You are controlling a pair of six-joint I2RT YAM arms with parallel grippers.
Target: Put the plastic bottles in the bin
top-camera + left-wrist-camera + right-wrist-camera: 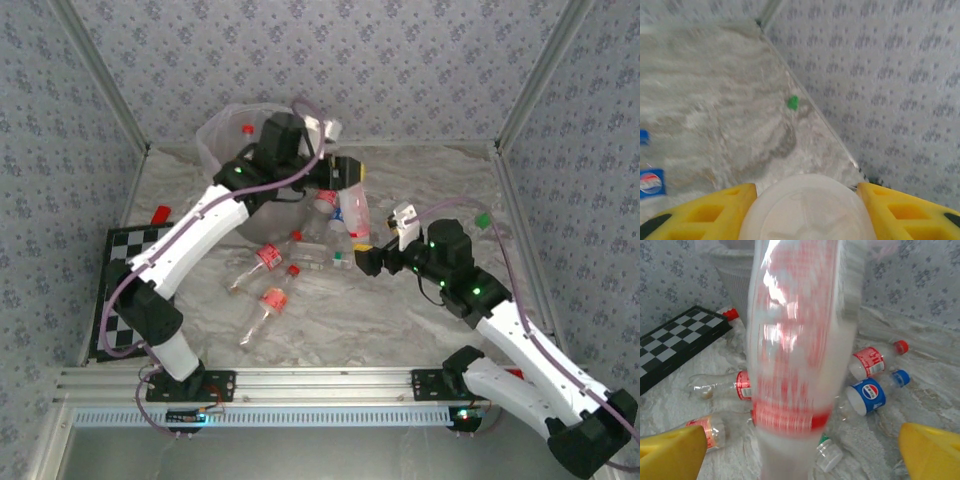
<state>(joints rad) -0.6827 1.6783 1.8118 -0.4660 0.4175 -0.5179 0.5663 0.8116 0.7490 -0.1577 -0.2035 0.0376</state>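
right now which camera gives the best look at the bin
Top external: the bin shows its open rim and wall at far left, partly hidden by the left arm. Right wrist catches a blurred stretch of its wall beside a blurred bottle.

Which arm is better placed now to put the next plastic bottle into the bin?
Left. The left claw is shut on a clear plastic bottle with a red label, close beside the tall translucent greyish-white bin. The right claw is open, holds nothing, and sits farther from the bin.
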